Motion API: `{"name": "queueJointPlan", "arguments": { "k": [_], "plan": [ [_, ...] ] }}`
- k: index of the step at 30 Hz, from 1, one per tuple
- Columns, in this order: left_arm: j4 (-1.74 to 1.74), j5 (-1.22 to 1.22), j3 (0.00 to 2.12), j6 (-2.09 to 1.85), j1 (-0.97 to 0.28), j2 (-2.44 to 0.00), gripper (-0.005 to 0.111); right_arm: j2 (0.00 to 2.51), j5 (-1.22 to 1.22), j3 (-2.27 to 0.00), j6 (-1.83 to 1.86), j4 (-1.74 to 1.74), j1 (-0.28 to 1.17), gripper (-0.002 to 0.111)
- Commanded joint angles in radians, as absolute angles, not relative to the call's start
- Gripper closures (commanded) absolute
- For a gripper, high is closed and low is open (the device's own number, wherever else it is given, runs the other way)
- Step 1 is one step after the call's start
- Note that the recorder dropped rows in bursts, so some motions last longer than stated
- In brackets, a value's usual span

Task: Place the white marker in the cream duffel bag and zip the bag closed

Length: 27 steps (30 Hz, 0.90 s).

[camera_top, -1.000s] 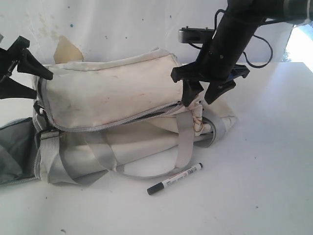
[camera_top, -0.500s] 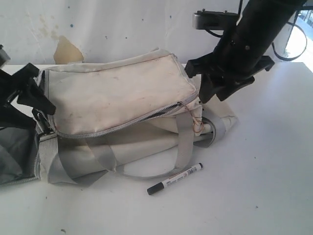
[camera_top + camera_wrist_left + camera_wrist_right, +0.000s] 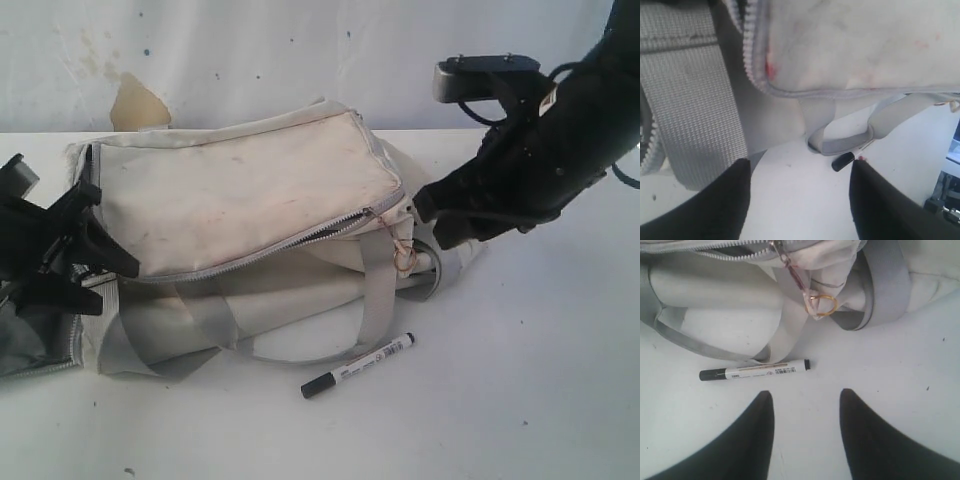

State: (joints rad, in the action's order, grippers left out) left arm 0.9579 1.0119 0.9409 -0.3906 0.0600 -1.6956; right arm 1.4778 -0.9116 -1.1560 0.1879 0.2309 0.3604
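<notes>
The cream duffel bag (image 3: 240, 195) lies on its side on the white table, its top zipper (image 3: 330, 230) partly open near the right end. In front of it the white marker (image 3: 358, 365) lies flat, black cap to the left. My left gripper (image 3: 115, 290) is open at the bag's left end, with only bare table between its fingers in the left wrist view (image 3: 801, 162); the marker's cap (image 3: 842, 161) shows beyond them. My right gripper (image 3: 432, 225) hangs open by the bag's right end, above the table, with the marker (image 3: 755, 371) ahead of its gap (image 3: 807, 392).
Grey webbing handles (image 3: 375, 290) loop out from under the bag toward the marker. A gold ring (image 3: 822, 304) on a thin cord hangs by the zipper pull. A grey-lined flap (image 3: 30, 340) spreads at the far left. A stained white wall stands behind.
My right arm has swung right, away from the zipper end. The left gripper has dropped lower along the bag's left end. Bag and marker have not moved.
</notes>
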Motion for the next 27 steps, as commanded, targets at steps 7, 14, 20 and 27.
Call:
{"name": "queueJointPlan", "arguments": {
  "k": [7,14,20,27],
  "plan": [
    [0.99,0.998,0.919,-0.464,0.056,-1.683,0.045,1.366,-0.831,-0.97,0.203,0.227,0.354,0.069],
    [1.153,0.962,0.919,-0.548,0.056,-1.683,0.045,1.292,-0.781,-0.9,0.195,0.227,0.354,0.069],
    [1.145,0.935,0.919,-0.571,0.042,-1.697,0.045,1.249,-0.772,-0.855,0.178,0.227,0.354,0.069],
    [0.987,0.802,0.919,-0.424,0.042,-1.699,0.045,1.247,-0.734,-0.848,0.169,0.233,0.354,0.069]
  ]
}}
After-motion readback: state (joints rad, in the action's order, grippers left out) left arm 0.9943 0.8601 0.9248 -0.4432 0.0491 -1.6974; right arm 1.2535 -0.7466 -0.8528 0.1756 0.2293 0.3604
